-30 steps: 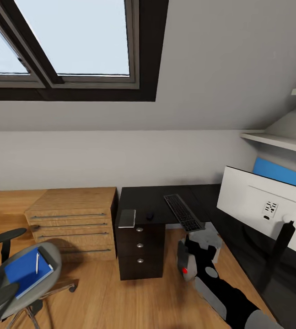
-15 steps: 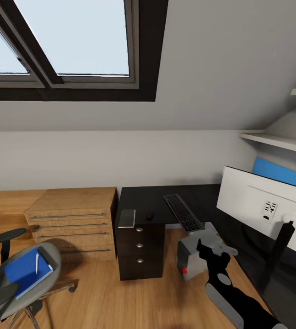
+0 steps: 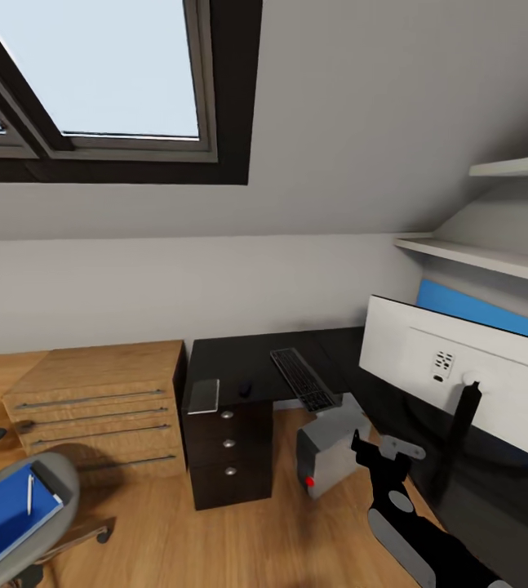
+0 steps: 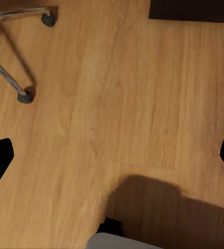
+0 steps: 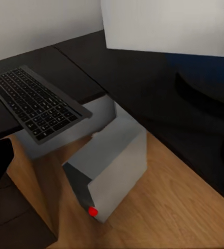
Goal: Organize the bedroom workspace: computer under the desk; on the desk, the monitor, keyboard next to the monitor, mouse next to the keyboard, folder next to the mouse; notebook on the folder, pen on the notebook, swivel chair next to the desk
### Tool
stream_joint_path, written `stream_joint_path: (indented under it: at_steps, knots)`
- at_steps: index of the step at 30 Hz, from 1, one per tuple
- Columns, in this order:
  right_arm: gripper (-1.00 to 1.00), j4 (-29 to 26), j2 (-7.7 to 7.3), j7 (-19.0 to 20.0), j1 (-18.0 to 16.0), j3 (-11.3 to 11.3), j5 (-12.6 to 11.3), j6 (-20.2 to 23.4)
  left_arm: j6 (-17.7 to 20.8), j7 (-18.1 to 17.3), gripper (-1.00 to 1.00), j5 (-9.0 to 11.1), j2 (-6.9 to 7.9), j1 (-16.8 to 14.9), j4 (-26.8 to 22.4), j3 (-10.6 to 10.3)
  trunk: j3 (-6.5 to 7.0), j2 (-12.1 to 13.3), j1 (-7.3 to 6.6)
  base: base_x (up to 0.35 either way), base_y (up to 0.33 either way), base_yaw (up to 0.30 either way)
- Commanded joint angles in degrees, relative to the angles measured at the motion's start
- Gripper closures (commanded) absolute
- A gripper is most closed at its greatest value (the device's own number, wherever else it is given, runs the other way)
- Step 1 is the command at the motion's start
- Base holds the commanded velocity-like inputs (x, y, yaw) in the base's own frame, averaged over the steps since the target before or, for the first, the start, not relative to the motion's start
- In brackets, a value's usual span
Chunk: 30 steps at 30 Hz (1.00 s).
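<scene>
While you line up, check:
right pincer (image 3: 388, 452): empty, jaws apart
computer (image 3: 329, 449): just left of it in frame, tilted, half under counter (image 3: 239, 359)
nearer arm: right

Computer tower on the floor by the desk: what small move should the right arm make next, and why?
Probably move the right gripper away from the computer and leave the tower where it stands. The tower stands on the wood floor, partly out past the desk edge below the overhanging keyboard, and the gripper hovers beside it, apparently holding nothing.
</scene>
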Motion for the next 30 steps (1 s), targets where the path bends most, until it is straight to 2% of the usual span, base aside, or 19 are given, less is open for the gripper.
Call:
stream_joint_path:
  at_steps: [1, 30]
  knots:
    - [-1.0, 0.1, -0.06, -0.3, -0.1, 0.3, -0.5, -0.4, -0.1, 0.4, -1.0, 0.4, 0.05, 0.0, -0.1, -0.5, 0.02, 0.0, 0.03, 0.0, 0.0, -0.239]
    - [-1.0, 3.1, -0.06, 0.4, -0.1, 0.2, -0.4, -1.2, 0.0, 0.0, -1.0, 0.5, 0.13, 0.0, 0.0, -0.3, 0.73, 0.0, 0.03, 0.0, 0.0, -0.277]
